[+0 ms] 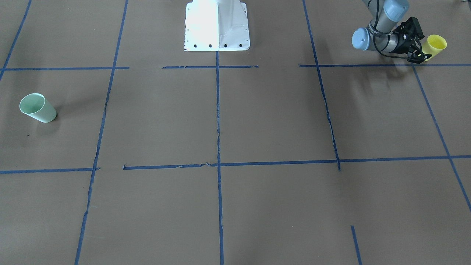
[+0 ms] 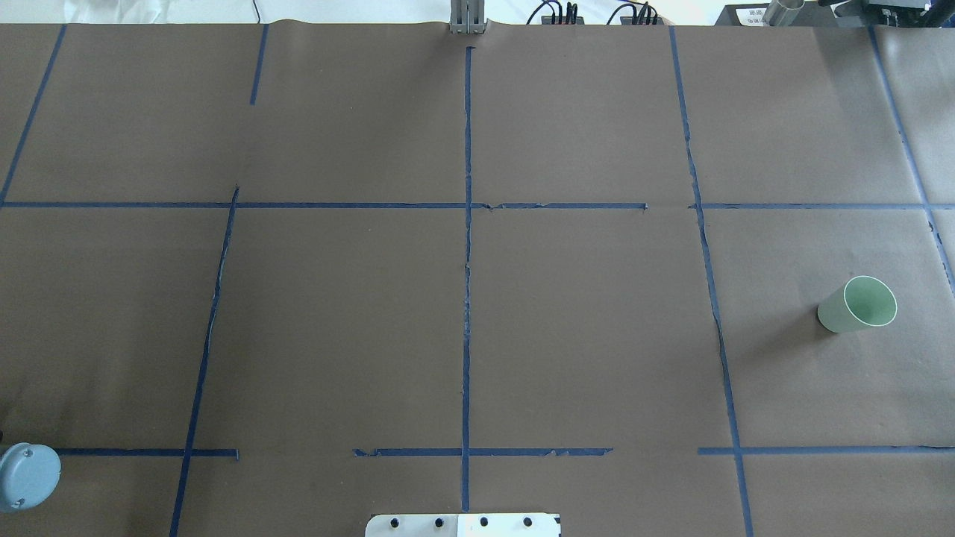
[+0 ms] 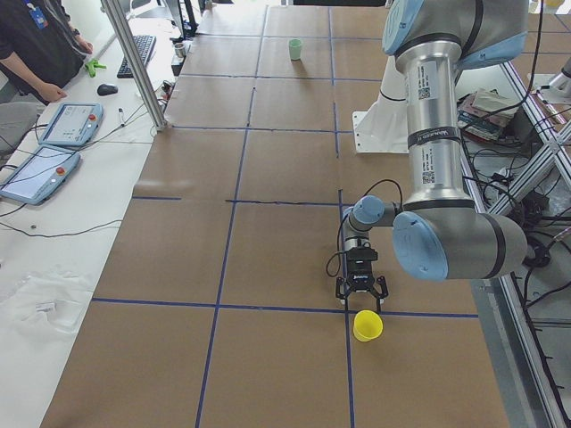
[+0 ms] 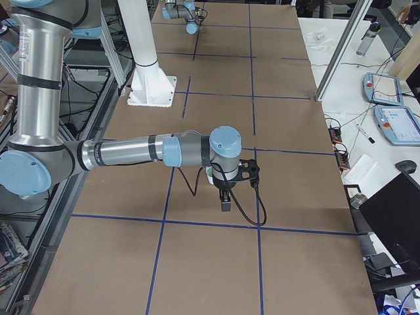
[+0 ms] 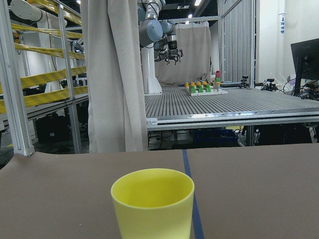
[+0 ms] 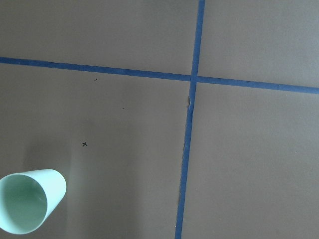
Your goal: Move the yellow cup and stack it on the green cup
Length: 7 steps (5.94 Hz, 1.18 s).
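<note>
The yellow cup stands upright on the brown table at my left end; it also shows in the exterior left view and fills the lower middle of the left wrist view. My left gripper lies low and level, open, with its fingertips just short of the cup and not on it. The green cup stands upright at the far right end. My right gripper hangs above the table beside the green cup; I cannot tell if it is open or shut.
Blue tape lines split the brown paper table into squares. The white robot base stands at the middle of my edge. An operator and tablets are at a side bench beyond the table.
</note>
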{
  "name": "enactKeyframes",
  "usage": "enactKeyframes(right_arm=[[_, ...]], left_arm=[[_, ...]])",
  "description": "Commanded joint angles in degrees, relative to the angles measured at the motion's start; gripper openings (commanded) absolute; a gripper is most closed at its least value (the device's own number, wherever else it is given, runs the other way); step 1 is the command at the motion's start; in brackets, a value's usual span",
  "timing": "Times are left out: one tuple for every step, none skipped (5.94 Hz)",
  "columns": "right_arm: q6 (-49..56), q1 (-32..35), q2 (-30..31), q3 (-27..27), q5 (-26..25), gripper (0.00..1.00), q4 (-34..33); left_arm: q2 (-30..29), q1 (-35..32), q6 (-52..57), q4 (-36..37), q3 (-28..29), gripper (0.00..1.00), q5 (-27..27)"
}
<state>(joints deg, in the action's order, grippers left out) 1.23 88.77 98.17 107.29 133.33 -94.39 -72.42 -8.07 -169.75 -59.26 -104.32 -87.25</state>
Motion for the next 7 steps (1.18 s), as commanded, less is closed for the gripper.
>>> enactKeyframes(right_arm=[[0.0, 0.0, 0.0, 0.2, 0.0, 1.00, 0.0], [0.0, 0.0, 0.0, 0.4, 0.0, 1.00, -0.1], [-0.1, 0.0, 0.1, 0.5, 0.0, 1.00, -0.1], [-0.1, 0.0, 0.1, 0.5, 0.0, 1.00, -0.1], [-0.1, 0.0, 0.0, 0.5, 0.0, 1.00, -0.1], [0.0, 0.0, 0.1, 0.5, 0.0, 1.00, -0.1], [0.0, 0.0, 0.1, 0.5, 0.0, 1.00, -0.1]], left_arm=[[0.2, 1.6, -1.4, -0.3, 0.9, 1.00, -0.1], [0.2, 1.7, -1.4, -0.7, 2.0, 1.00, -0.1], [0.2, 1.7, -1.3, -0.7, 2.4, 1.00, 0.0], [0.1, 1.7, -1.0, -0.7, 2.5, 1.00, 0.1], [0.1, 1.7, -0.9, -1.9, 4.3, 1.00, 0.1], [0.0, 1.7, 0.4, -5.1, 7.5, 1.00, 0.2], [-0.1, 1.7, 1.2, -5.4, 7.8, 1.00, 0.1]])
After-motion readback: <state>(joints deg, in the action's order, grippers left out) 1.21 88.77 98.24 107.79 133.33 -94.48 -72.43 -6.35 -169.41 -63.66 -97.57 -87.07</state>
